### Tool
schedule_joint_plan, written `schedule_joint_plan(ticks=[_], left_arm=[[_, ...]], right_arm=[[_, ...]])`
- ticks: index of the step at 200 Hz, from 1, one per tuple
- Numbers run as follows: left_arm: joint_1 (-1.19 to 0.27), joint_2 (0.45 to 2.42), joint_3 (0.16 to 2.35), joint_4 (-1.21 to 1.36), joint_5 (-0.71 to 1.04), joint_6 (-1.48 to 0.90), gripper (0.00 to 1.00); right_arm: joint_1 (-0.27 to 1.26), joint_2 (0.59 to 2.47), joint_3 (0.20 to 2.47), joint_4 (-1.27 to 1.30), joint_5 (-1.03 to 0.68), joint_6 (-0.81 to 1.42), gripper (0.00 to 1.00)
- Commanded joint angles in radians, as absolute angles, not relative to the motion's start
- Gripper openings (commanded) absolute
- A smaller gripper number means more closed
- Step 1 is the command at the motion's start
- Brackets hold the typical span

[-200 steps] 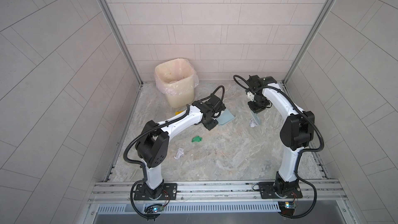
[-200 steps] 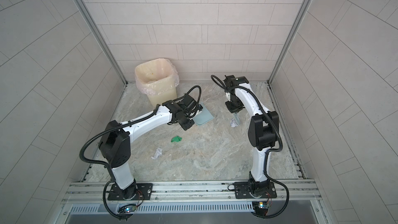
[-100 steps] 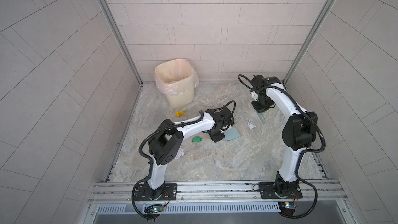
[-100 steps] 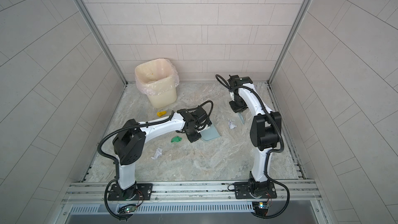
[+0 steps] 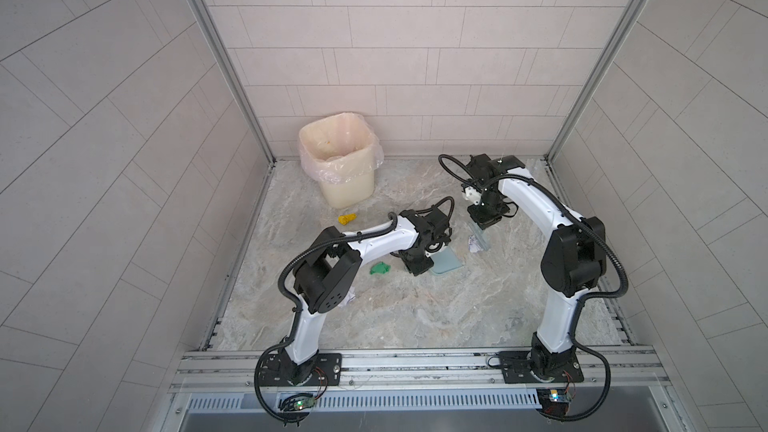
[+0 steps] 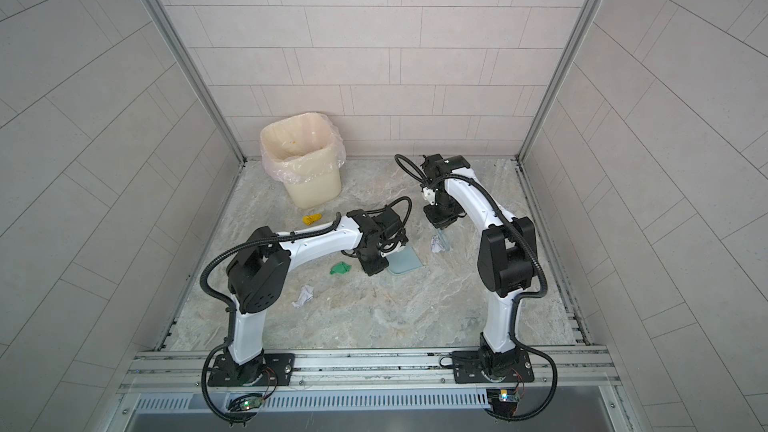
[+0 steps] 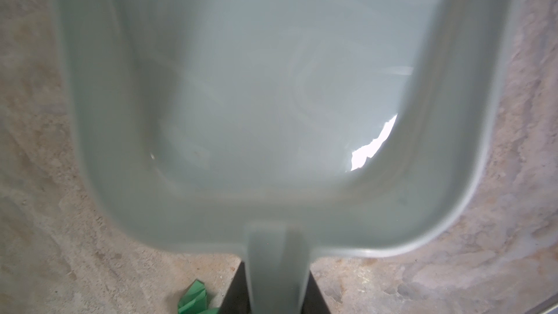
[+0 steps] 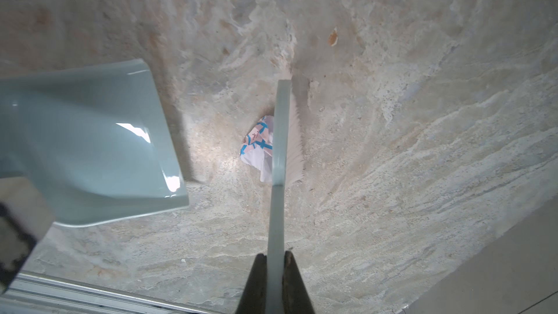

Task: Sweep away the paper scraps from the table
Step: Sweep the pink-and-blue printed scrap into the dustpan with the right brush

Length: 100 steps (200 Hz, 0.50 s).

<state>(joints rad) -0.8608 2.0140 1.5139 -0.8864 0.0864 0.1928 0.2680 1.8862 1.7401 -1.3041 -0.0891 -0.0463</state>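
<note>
My left gripper (image 7: pixel 277 285) is shut on the handle of the pale blue dustpan (image 7: pixel 256 86), which lies low on the table (image 5: pixel 415 317) near the middle (image 5: pixel 446 261). My right gripper (image 8: pixel 275 259) is shut on the brush (image 8: pixel 279 134), whose white bristles touch a white scribbled paper scrap (image 8: pixel 259 146). That scrap (image 5: pixel 473 243) lies a short way from the dustpan's mouth (image 8: pixel 90 140). A green scrap (image 5: pixel 380 269) sits beside the left gripper (image 5: pixel 419 261). A yellow scrap (image 5: pixel 347 218) lies near the bin. Another white scrap (image 6: pixel 303 296) lies by the left arm's elbow.
A cream bin (image 5: pixel 338 168) lined with a clear bag stands at the back left corner. Grey tiled walls and aluminium rails (image 5: pixel 415 361) close in the table on all sides.
The left arm has swung the dustpan a little toward the table's front, uncovering the yellow scrap. The brush has pushed the white scribbled scrap slightly toward the dustpan.
</note>
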Motion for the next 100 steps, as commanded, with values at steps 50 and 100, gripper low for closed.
schedule_joint_plan(ticks=[50,100], left_arm=[[-0.871,2.071,1.593,-0.932,0.109,0.183,0.0],[-0.874,2.106,1.644,-0.97,0.11,0.205,0.0]], right_arm=[[0.249,1.861,1.773,-1.357,-0.04,-0.054,0.0],[0.249,1.898,1.8,-1.372,-0.006,-0.062,0.0]])
